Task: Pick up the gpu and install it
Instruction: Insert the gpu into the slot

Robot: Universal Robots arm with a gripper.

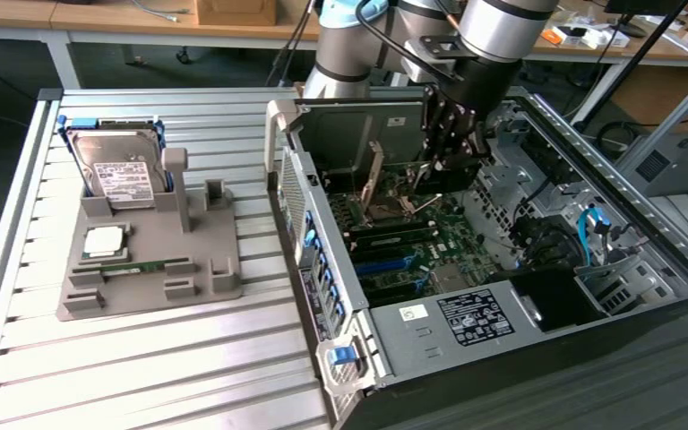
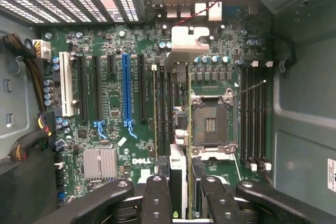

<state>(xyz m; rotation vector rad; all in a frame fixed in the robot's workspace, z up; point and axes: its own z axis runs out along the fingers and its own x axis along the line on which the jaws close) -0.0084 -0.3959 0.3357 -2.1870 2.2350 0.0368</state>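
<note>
The tool (image 2: 184, 195) is partly closed, its fingers (image 2: 157, 198) pinching the gpu (image 2: 178, 171) by its faces. It hangs inside the open computer case (image 1: 631, 206), over the motherboard (image 2: 105, 129). In the wrist view the gpu is seen edge-on: a thin flat card running away from the tool, with what looks like its silver bracket (image 2: 185, 43) at the far end near the case's rear wall, though that part is soft and I may be misreading it. The card sits over the strip between the long expansion slots and the empty CPU socket (image 2: 210, 124), to one side of the blue slot (image 2: 125, 85), and does not appear seated in anything. In the exterior view the tool (image 1: 451, 166) is low in the case, and the card below it is hard to make out.

The main risks, as I judge them:
- The edge connector coming down off-line and striking capacitors, the socket frame or the slot latches.
- The bracket snagging on the rear wall and tipping the card in a narrow grip.
- A slight twist leaving only one end seated.

On the table (image 1: 141, 376) the grey holder (image 1: 219, 278) carries the hard drive (image 1: 123, 170)
</note>
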